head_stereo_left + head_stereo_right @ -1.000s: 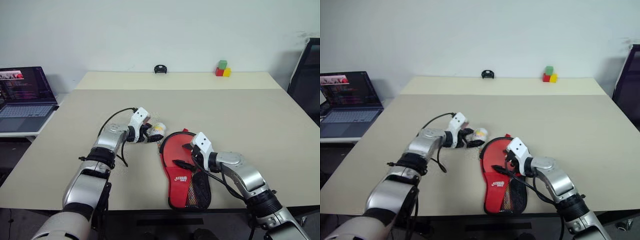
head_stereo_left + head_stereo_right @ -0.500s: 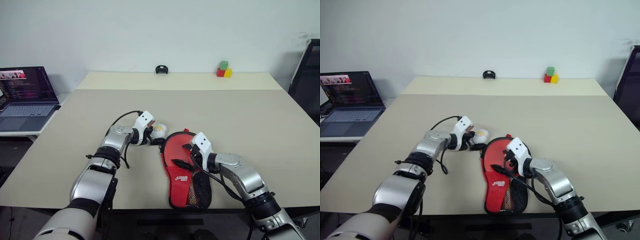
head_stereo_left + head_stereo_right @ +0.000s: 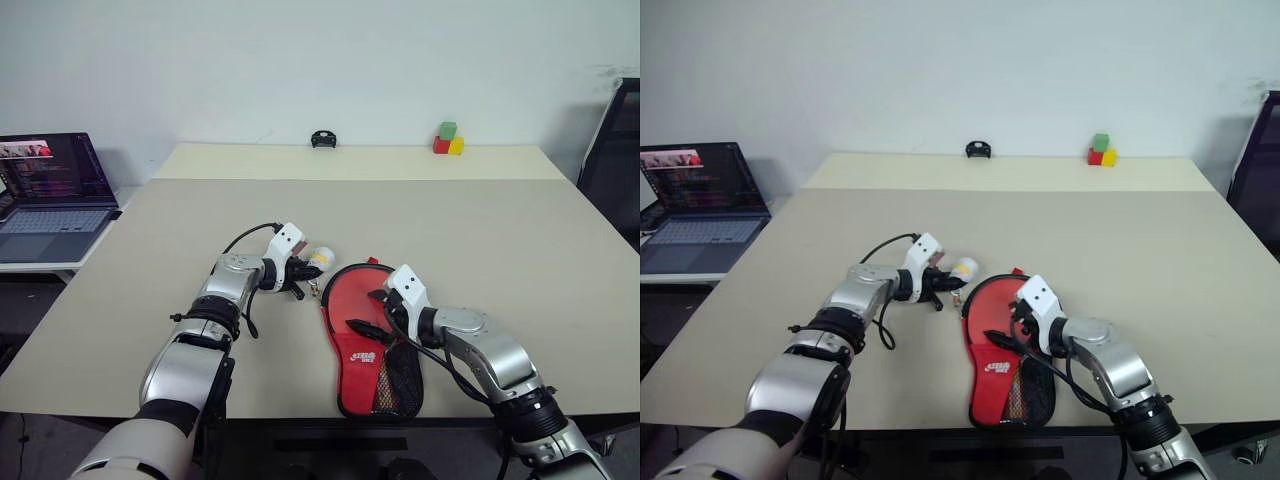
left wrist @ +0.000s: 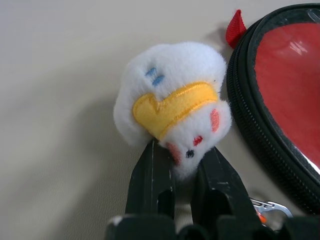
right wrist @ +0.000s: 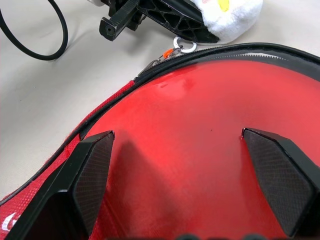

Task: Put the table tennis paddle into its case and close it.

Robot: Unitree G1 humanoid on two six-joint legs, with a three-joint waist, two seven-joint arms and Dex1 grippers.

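Near the middle of the left eye view, the left gripper [image 3: 303,282] is pinched shut on the fluffy white-yellow zipper charm [image 4: 172,112], right beside the case's black zipper edge. Just right of it, the right gripper [image 5: 182,180] sits with fingers spread wide over the red paddle face [image 5: 200,140], which lies inside the red case [image 3: 365,335] at lower centre. Further out, a laptop [image 3: 45,195] sits at left, coloured blocks [image 3: 446,139] at upper right.
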